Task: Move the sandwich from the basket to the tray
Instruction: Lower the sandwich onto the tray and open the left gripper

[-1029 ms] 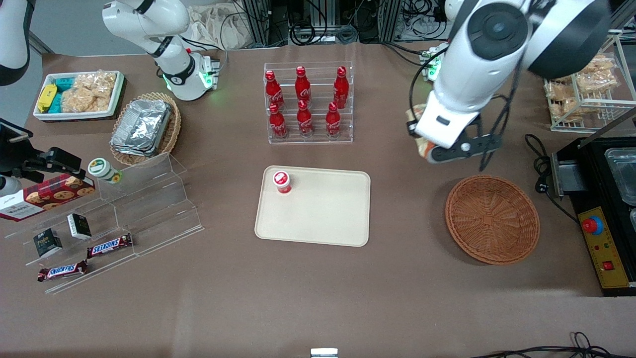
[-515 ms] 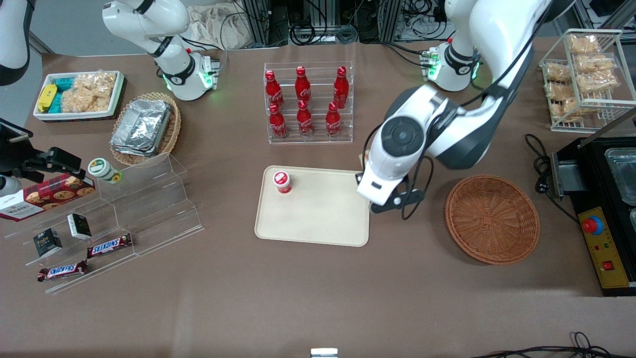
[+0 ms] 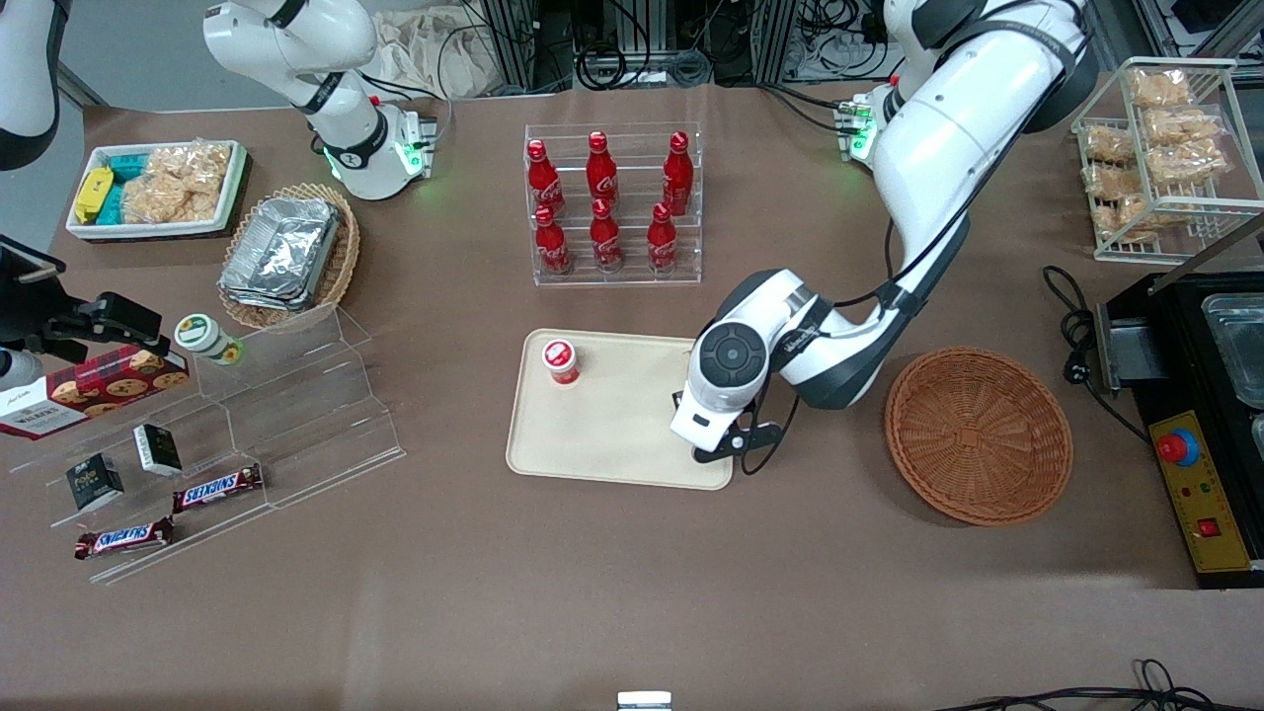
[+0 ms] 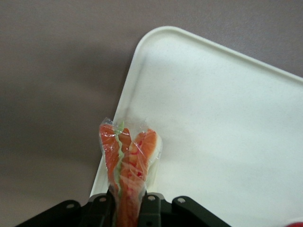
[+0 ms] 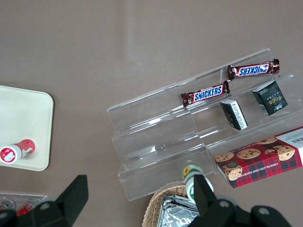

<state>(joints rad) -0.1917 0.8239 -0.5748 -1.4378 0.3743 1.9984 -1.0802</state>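
- The gripper [image 4: 127, 208], clamped on the sandwich [image 4: 128, 158], hangs over the tray [image 4: 222, 142] near its corner.
- The basket [image 3: 978, 434] sits apart, toward the working arm's end.
- Carrying looks done; probably lower, then release.

You see the sandwich [image 4: 129, 163], a clear-wrapped wedge with orange-red and pale green filling at its cut edge, pinched upright between the gripper [image 4: 128, 201] jaws above the tray's rim. The tray [image 3: 622, 434] is flat, cream-beige, with rounded corners, lying on the bench. The basket [image 3: 978, 434], round, reddish-brown wicker, sits beside it toward the working arm's end with nothing inside.
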